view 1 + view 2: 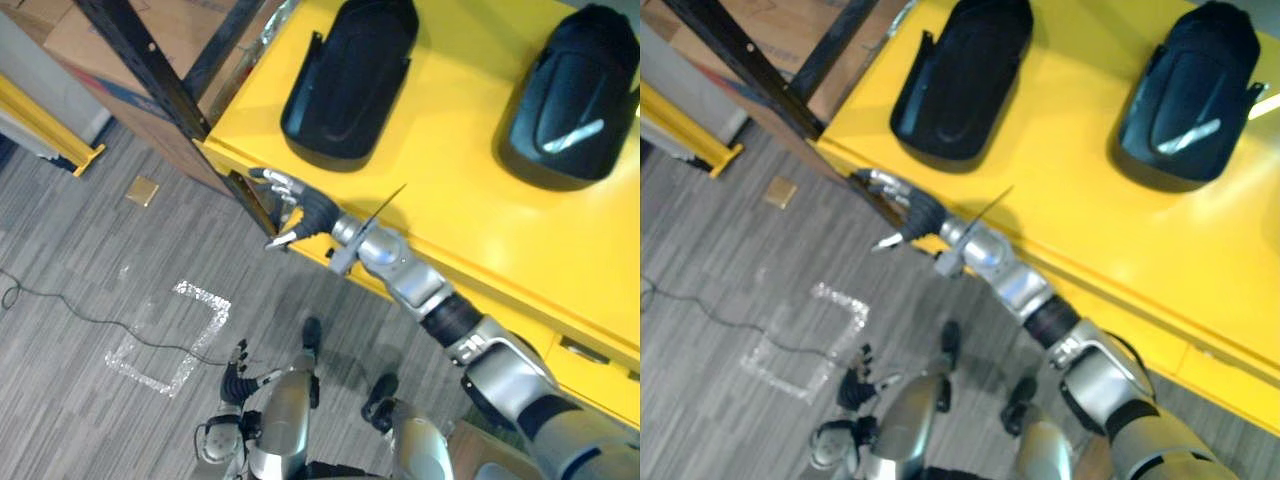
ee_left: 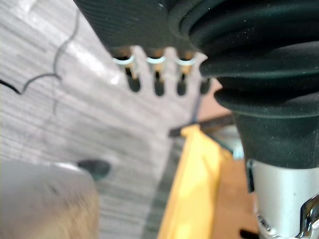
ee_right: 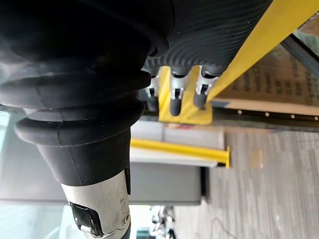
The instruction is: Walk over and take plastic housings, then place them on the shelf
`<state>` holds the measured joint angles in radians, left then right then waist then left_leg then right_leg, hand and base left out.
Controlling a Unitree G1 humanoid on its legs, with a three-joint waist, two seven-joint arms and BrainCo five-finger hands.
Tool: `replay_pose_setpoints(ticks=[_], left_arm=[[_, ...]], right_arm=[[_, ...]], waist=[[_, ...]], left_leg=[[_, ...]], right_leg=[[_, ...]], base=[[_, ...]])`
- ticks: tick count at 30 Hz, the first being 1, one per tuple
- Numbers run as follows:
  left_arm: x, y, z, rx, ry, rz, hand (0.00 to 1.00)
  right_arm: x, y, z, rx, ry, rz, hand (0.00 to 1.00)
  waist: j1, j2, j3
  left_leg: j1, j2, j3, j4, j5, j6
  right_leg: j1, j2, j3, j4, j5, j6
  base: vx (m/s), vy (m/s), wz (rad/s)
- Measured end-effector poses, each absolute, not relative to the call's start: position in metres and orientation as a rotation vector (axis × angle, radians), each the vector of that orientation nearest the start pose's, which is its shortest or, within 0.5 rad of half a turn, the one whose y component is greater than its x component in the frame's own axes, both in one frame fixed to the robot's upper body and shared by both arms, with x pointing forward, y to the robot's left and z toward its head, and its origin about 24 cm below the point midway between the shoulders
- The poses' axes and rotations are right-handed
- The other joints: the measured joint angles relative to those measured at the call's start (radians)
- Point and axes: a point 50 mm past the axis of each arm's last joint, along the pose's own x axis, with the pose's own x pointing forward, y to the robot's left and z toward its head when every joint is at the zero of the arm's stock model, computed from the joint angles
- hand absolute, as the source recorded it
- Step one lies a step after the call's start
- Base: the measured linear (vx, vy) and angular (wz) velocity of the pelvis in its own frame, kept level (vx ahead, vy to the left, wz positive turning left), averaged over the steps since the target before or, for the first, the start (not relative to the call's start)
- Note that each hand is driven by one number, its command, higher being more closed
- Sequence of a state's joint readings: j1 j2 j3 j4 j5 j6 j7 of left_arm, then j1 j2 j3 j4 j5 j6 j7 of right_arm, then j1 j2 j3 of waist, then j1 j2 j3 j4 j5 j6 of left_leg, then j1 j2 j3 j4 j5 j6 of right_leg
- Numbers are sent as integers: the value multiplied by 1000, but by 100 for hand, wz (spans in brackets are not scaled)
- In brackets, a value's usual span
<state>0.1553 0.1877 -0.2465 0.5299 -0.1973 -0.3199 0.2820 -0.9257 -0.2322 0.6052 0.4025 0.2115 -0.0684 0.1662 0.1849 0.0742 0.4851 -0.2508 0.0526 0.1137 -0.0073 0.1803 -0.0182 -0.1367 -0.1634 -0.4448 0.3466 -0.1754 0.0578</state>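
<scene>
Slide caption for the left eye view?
Right hand open at the corner of the yellow shelf; two black housings lie on it.

A yellow shelf [image 1: 450, 190] bears two black plastic housings lying well apart: the left housing [image 1: 345, 80] and the right housing [image 1: 570, 100].

This looks like a factory or warehouse floor: a yellow metal shelf [image 1: 450, 200] carries two black plastic housings [image 1: 345, 80]. Just beside the shelf stand a black steel rack post [image 1: 140, 60] and cardboard boxes [image 1: 90, 30]. A yellow floor barrier [image 1: 45, 120] runs beyond them, and tape marks [image 1: 200, 295] lie on the grey floor [image 1: 80, 260] near the shelf.
</scene>
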Motion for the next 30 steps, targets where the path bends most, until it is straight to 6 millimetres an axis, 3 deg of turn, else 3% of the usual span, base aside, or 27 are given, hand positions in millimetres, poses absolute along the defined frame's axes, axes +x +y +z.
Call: replay_pose_setpoints(ticks=[9, 13, 15, 17, 20, 23, 30], left_arm=[[177, 175, -77, 70, 375, 176, 0], [176, 177, -77, 70, 376, 191, 0], [176, 183, -76, 70, 374, 217, 0], [177, 184, -76, 70, 373, 222, 0], [177, 185, -75, 69, 368, 226, 0], [177, 191, -75, 68, 366, 253, 0], [177, 193, -75, 70, 368, 262, 0]], right_arm=[[346, -9, 212, -415, -515, 767, 0], [318, -23, 281, -403, -814, 732, 0], [294, -17, 292, -453, -890, 834, 0], [281, -7, 284, -493, -860, 965, 0], [260, -3, 270, -513, -817, 1138, 0], [242, -3, 273, -478, -844, 1223, 0], [240, -4, 273, -470, -802, 1236, 0]], waist=[[16, 12, 9], [-3, 2, 21], [-23, -14, 30], [-39, -22, 35], [-39, -28, 39], [-38, -41, 45], [-34, -46, 44]], left_leg=[[-13, -3, -15, -1, 13, 1], [-12, -3, 1, 1, 13, 2], [-12, -2, 10, 11, 9, 6], [-11, -1, 15, 17, 5, 11], [-10, 3, 17, 21, 1, 9], [-10, 8, 17, 45, -22, 7], [-9, 7, 30, 55, -38, 8]], right_leg=[[-7, -6, -20, 12, 0, 0], [-12, -11, -10, 11, 2, 4], [-16, -11, 6, 11, 5, 6], [-15, -10, 12, 9, 6, 7], [-5, -2, 11, -1, 12, 8], [15, 6, 12, -22, 17, 12], [27, 7, 15, -46, 28, 15]], base=[[5, -8, 6], [12, 0, -8], [44, -11, -19], [52, -19, -12], [71, -29, -1], [56, -11, -3], [17, 9, -2]])
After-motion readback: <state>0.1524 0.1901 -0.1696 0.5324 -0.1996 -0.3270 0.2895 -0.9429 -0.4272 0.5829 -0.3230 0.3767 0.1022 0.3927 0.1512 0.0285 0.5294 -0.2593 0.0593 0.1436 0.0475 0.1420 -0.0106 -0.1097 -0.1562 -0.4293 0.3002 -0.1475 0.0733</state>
